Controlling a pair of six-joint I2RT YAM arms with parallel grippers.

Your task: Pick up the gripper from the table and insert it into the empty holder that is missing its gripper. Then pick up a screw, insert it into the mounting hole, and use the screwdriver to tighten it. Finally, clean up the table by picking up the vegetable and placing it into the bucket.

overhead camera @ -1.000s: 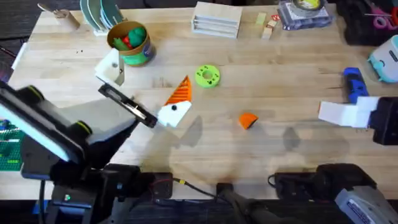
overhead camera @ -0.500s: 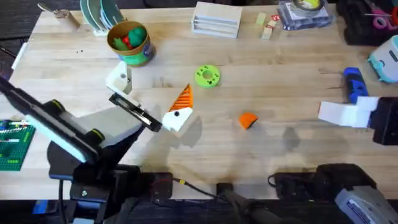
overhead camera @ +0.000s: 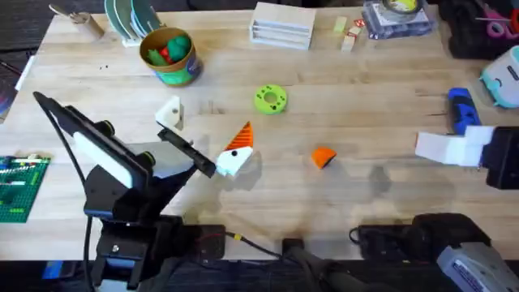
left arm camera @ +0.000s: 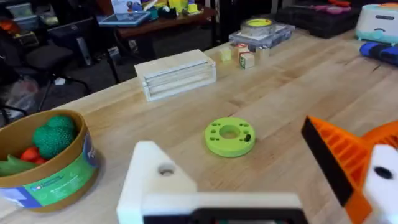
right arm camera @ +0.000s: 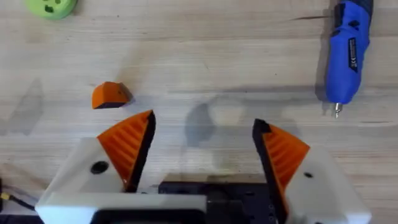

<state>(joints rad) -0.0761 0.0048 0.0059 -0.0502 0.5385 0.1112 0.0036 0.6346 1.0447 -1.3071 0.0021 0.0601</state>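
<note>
A little orange wedge sits loose mid-table, just right of the left gripper (overhead camera: pixel 203 139); the right wrist cam catches its dark underside (right arm camera: pixel 111 96). The left one is spread with nothing in it, one finger a bare white holder (left arm camera: pixel 155 183), the other orange-tipped. The right gripper (right arm camera: pixel 202 146) is released too, with the blue screwdriver (right arm camera: pixel 347 46) nearby. The bucket (left arm camera: pixel 45 163) holds green and red toys, probably including the vegetable (left arm camera: pixel 55 134).
</note>
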